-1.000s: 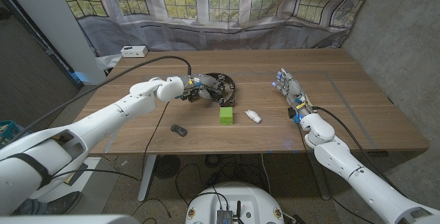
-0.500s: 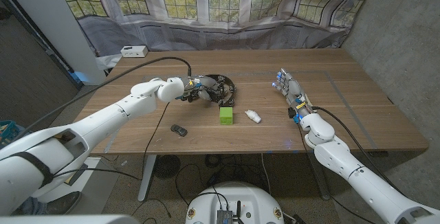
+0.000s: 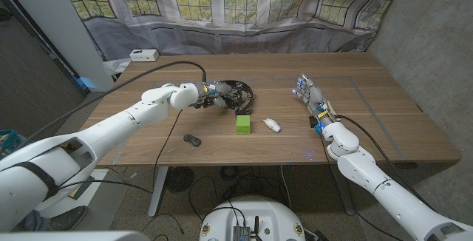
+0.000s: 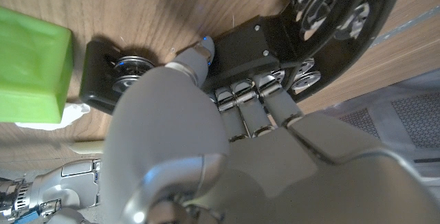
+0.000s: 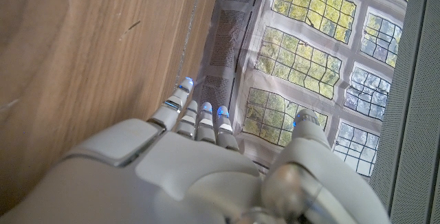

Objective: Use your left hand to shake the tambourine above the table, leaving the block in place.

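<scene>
A black tambourine (image 3: 239, 93) with metal jingles sits at the table's middle, far of the green block (image 3: 243, 123). My left hand (image 3: 208, 96) grips its left rim. In the left wrist view the fingers (image 4: 256, 111) wrap over the black frame (image 4: 245, 44) with the thumb pressed on its near side. I cannot tell whether the tambourine is clear of the wood. The green block (image 4: 31, 66) stands on the table close beside it. My right hand (image 3: 310, 94) stands on the right of the table with its fingers (image 5: 201, 111) straight and apart, holding nothing.
A small white object (image 3: 273, 126) lies just right of the block. A small black object (image 3: 192, 140) lies toward the front left. A white box (image 3: 143, 55) sits at the far left corner. A black cable (image 3: 159, 67) runs along my left arm.
My left hand and the tambourine's rim have barely moved. The block and my right hand have stayed still.
</scene>
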